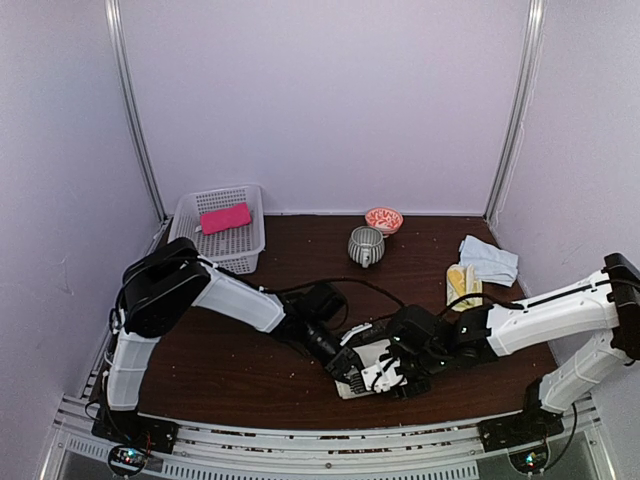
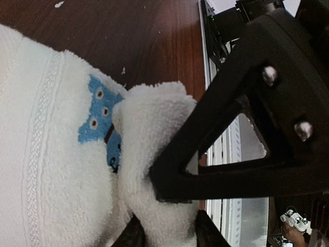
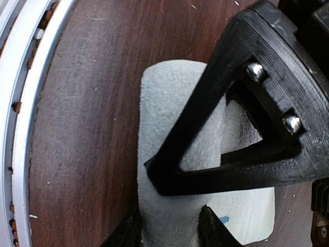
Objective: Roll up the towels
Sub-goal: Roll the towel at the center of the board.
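A cream-white towel (image 1: 366,353) with a blue mark (image 2: 97,116) lies near the table's front edge, one edge rolled up into a thick fold (image 2: 154,128). My left gripper (image 1: 349,373) (image 2: 167,235) is partly open around that fold, which fills the gap between its fingers. My right gripper (image 1: 396,376) (image 3: 168,232) is closing on the same towel (image 3: 169,92) right beside the left one, its jaws around the cloth. A pink towel (image 1: 225,217) lies in the basket. A yellow towel (image 1: 461,286) and a pale blue-grey towel (image 1: 488,260) sit at the right.
A white basket (image 1: 247,247) stands at the back left. A striped cup (image 1: 366,245) and a small patterned bowl (image 1: 384,219) sit at the back middle. The metal rail (image 3: 20,134) runs along the front edge, close to the towel. A black triangular finger frame (image 2: 247,128) crosses each wrist view.
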